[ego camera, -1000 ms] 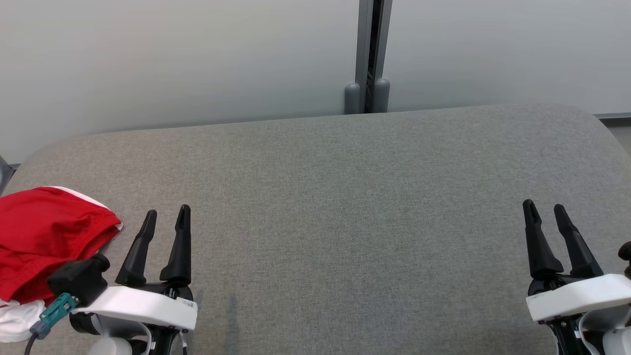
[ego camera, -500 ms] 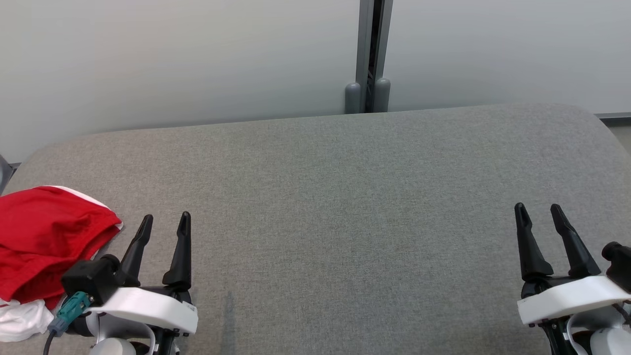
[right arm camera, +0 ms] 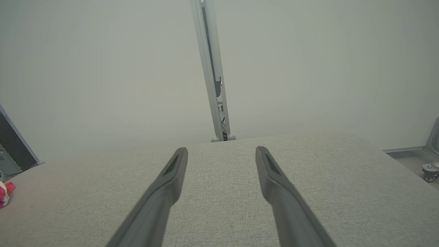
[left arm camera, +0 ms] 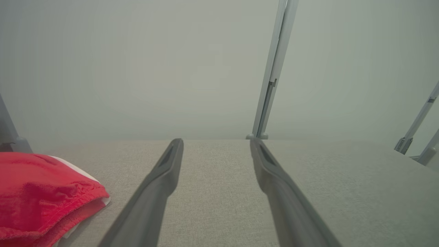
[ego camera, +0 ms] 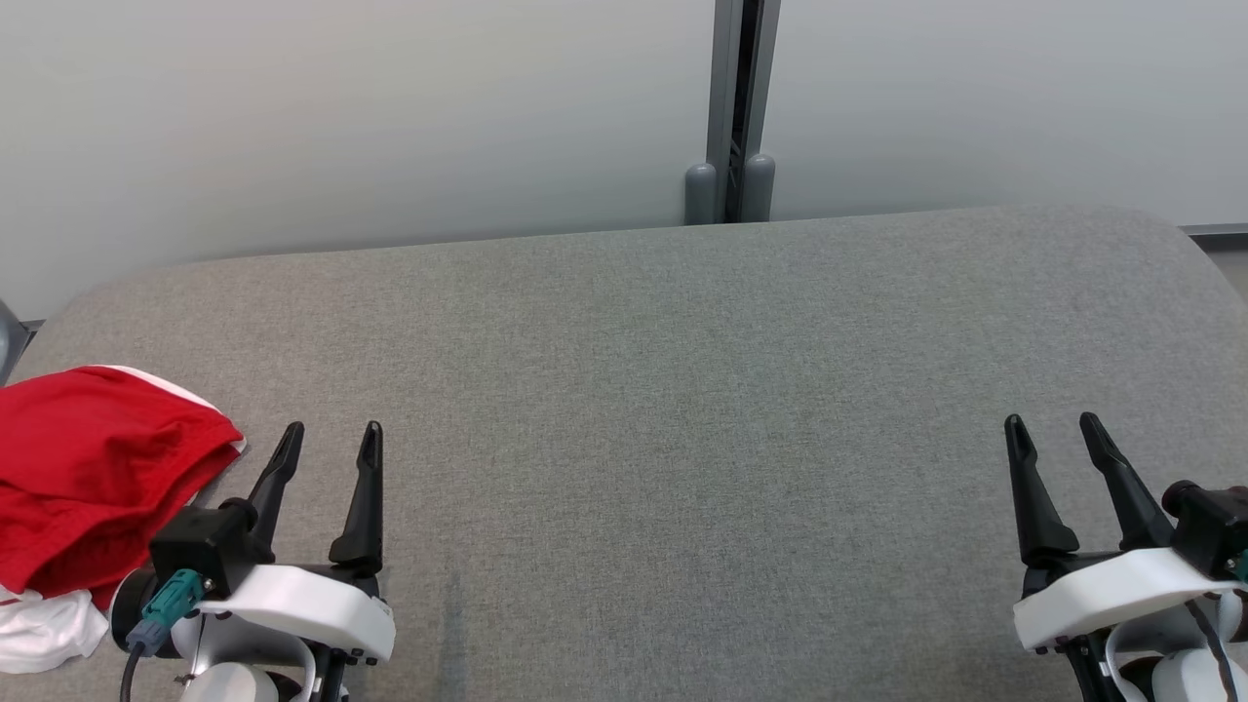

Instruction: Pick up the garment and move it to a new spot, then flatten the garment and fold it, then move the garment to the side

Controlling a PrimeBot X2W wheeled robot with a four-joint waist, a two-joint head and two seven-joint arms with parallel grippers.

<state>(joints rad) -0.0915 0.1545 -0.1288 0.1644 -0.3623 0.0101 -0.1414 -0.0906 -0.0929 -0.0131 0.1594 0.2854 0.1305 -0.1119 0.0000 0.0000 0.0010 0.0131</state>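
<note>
Lying bunched at bench (ego camera: 663,390) left edge: red/white garment (ego camera: 88,468).
L end effector (ego camera: 333,431) just beside it, jaws spread, empty; R end effector (ego camera: 1051,421) well apart at far right, also spread, empty.

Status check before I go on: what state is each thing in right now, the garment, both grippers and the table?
red garment, rumpled heap at the table's left end, not flattened, not held.
white fabric, bunched at the garment's near edge; cannot tell if it is part of it.
left gripper, fingers open, holding nothing, beside the garment.
right gripper, fingers open, holding nothing, over the table's right end.
table, grey fabric top, bearing the garment.
</note>
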